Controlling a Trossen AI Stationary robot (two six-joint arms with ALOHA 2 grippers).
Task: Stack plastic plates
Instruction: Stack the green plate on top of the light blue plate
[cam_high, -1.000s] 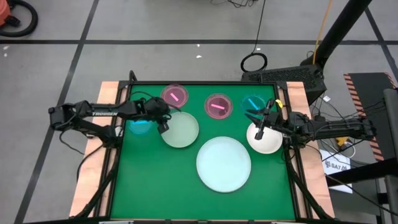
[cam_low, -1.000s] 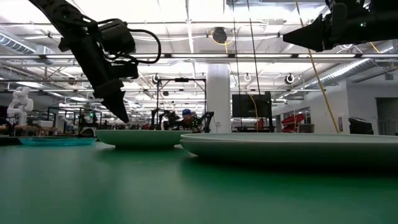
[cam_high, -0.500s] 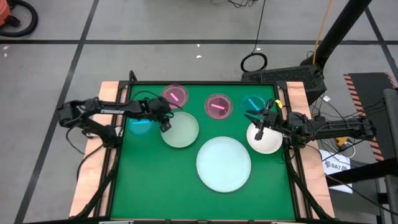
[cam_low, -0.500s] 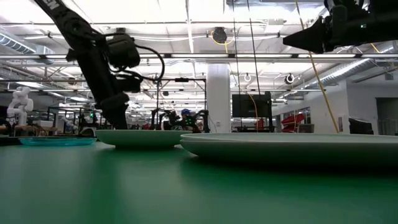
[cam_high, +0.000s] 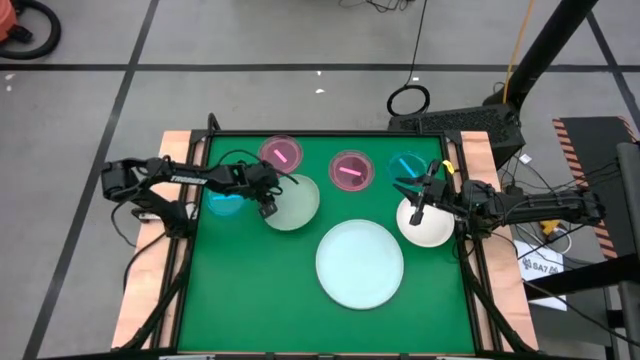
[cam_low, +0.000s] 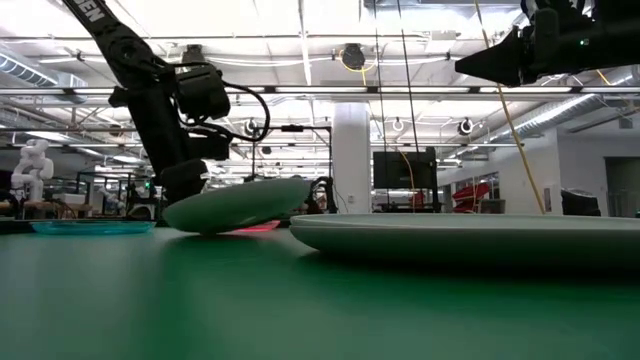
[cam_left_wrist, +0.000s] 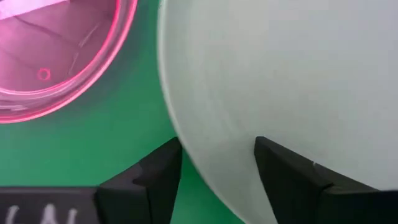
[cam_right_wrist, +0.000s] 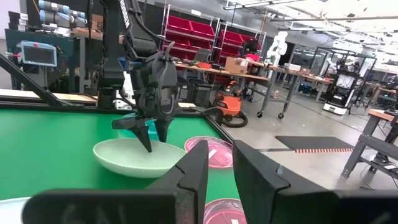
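Plates are spread singly over the green table (cam_high: 220, 300); no stack is seen yet, so the task is judged to be at its start. The medium pale green plate (cam_high: 292, 206) lies left of centre, and in the low view it is seen tilted, its near-left edge on the mat and its far side raised. It is being worked by the left gripper (cam_high: 267, 199), which is set at the plate's left rim. In the left wrist view the two dark fingers (cam_left_wrist: 152, 180) are seen parted, straddling the rim, one over the plate's face and the other just outside its edge; whether the rim is truly pinched cannot be told, though the tilt suggests that it is being levered or lifted.

The large pale mint plate (cam_high: 359, 263) lies flat near the middle front, just beside the green one but apart from it. Two pink plates (cam_high: 281, 153) (cam_high: 351, 170) are set along the back edge, the left one close behind the green plate. One teal plate (cam_high: 224, 203) lies under the left arm, another teal plate (cam_high: 407, 166) at the back right. The small white plate (cam_high: 424, 222) lies at the right edge.

The right gripper (cam_high: 417, 207) is held above the white plate, well off the table, with its fingers nearly closed and nothing between them.

All the stacking is left to do: the green plate is probably meant for the mint one, and the small plates after.
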